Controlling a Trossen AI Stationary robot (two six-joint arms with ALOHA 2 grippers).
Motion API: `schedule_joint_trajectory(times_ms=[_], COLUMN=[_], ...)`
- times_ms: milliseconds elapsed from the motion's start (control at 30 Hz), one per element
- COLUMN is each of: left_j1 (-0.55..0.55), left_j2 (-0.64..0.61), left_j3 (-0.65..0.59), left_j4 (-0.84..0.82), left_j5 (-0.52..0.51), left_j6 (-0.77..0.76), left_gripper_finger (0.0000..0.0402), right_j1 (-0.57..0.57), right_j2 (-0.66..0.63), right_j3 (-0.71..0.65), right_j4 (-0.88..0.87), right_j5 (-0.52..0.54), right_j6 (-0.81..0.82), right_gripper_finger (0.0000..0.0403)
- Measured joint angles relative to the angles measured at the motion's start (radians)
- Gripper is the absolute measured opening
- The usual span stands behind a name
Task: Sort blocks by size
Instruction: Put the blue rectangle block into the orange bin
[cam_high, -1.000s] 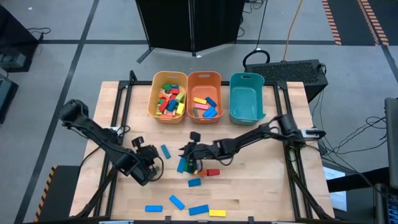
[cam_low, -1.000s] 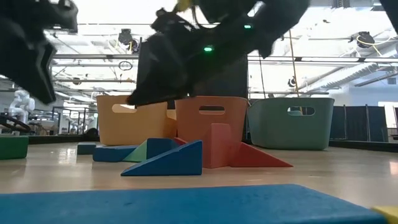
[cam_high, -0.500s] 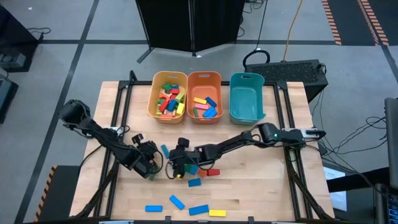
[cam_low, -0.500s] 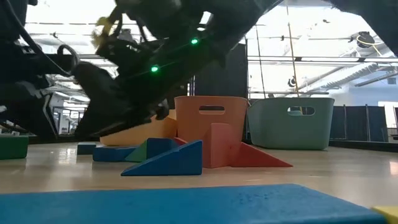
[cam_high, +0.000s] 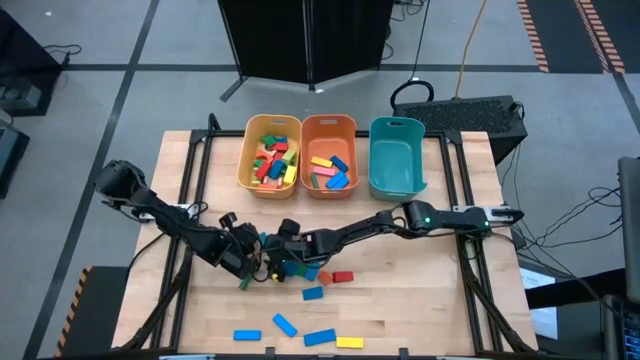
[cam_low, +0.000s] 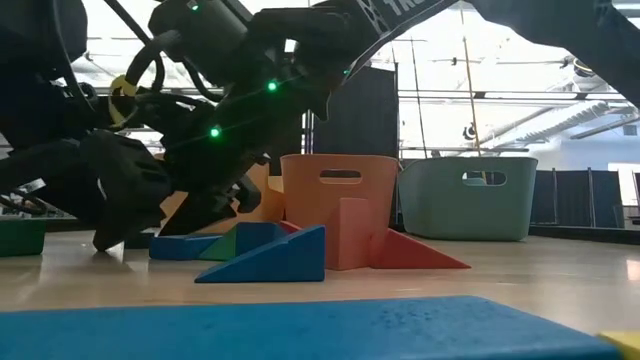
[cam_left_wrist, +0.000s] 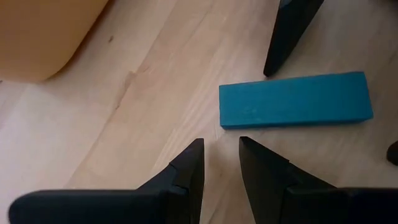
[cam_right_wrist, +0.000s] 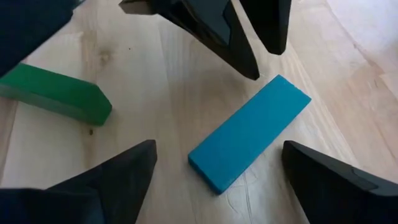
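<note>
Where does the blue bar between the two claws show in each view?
Left wrist: blue bar just past the left claw.
Right wrist: centred inside the open right claw.
High: mid-table between both claws, mostly covered.
Low: probably the flat blue piece under the arms.
Landmark: the two claws flanking it.

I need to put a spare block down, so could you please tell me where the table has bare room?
The bare wooden table is free right of the red wooden block, and in the strip between the three plastic bins and the arms. It is crowded mid-table, where the left end effector and the open right end effector flank a blue wooden bar.
</note>
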Motion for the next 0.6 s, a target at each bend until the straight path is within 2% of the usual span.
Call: schedule_joint_trajectory(times_ms=[133,233,600], left_j1=[0.001,0.001,0.001], left_j2=[0.0,0.0,0.0], left_j3=[0.0,0.0,0.001], left_j4=[0.008,0.013,0.036], left_j5=[0.004,0.019,0.05], left_j6=[-0.002,-0.005,-0.035], left_gripper_finger=[0.0102,0.0102,0.0102], right_j1=[-0.001,-0.004,-0.022], right_j2=[-0.003,-0.003,-0.002], right_j3=[-0.001,-0.002,-0.002], right_j4=[-0.018,-0.021,-0.054], right_j5=[0.03,0.035,0.052], right_j6=[0.007,0.014,0.048], right_gripper_finger=[0.0319,0.029,0.0138])
